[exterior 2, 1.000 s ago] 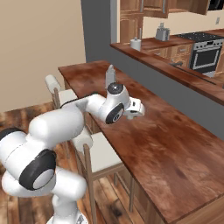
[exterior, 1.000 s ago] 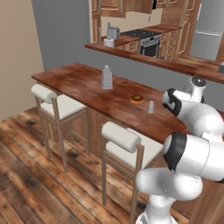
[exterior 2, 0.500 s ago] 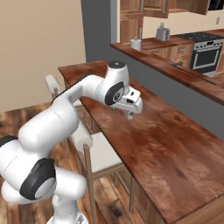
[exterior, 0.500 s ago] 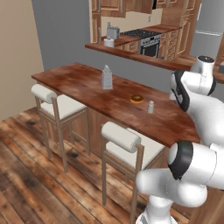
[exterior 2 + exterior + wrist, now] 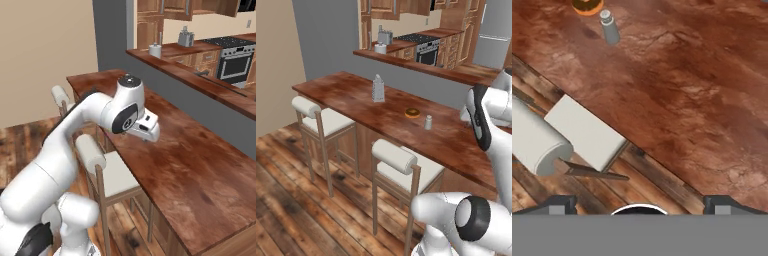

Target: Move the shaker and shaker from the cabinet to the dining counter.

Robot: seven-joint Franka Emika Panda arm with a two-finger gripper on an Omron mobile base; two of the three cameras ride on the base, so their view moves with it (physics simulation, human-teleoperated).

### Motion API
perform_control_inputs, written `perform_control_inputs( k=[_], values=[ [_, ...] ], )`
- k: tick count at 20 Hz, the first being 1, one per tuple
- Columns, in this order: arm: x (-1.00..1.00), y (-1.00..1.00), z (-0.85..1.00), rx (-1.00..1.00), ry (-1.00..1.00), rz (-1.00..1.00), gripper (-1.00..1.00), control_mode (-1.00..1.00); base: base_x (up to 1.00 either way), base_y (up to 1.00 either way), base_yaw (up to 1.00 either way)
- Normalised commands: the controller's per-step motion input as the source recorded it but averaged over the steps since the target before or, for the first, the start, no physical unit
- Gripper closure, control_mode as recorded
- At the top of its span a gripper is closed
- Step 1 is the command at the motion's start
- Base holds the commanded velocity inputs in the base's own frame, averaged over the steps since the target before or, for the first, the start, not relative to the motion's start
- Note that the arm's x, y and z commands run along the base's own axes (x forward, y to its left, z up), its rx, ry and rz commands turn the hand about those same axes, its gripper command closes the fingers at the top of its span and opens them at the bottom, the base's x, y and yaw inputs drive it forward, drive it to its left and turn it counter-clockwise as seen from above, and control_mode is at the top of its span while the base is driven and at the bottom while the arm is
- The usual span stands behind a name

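On the worktop (image 5: pixel 356 100) three things stand in a loose row: a grater (image 5: pixel 378 89), a donut (image 5: pixel 412 113) and a shaker (image 5: pixel 428 122), the last two near each other. Beyond the shaker toward the arm the wood lies bare and wide. Two stools (image 5: pixel 398 162) line the near edge, blocking a low approach.

On the dining counter (image 5: pixel 356 100) a box grater (image 5: pixel 378 89) stands toward the far left. To its right lies a donut (image 5: pixel 412 113), and just right of that stands one shaker (image 5: pixel 428 122), near the donut but apart from it. Two stools (image 5: pixel 401 165) sit along the counter's near side. My gripper (image 5: pixel 640 202) hangs over the counter's near edge, well apart from the shaker, jaws spread wide. Behind the counter runs a higher ledge (image 5: pixel 421 67), and behind that a worktop carries a toaster (image 5: pixel 385 37).
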Motion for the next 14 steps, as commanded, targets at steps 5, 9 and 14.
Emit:
perform_control_inputs(
  k=[5,9,14],
  values=[
    [-0.38,0.34,-0.06,0.01,-0.11,-0.02,-1.0,-1.0,0.0,0.0,0.0],
    [-0.17,0.44,-0.06,0.0,-0.02,0.0,-1.0,-1.0,0.0,0.0,0.0],
    [-0.03,0.39,-0.09,0.0,-0.01,0.0,-1.0,-1.0,0.0,0.0,0.0]
  ],
)
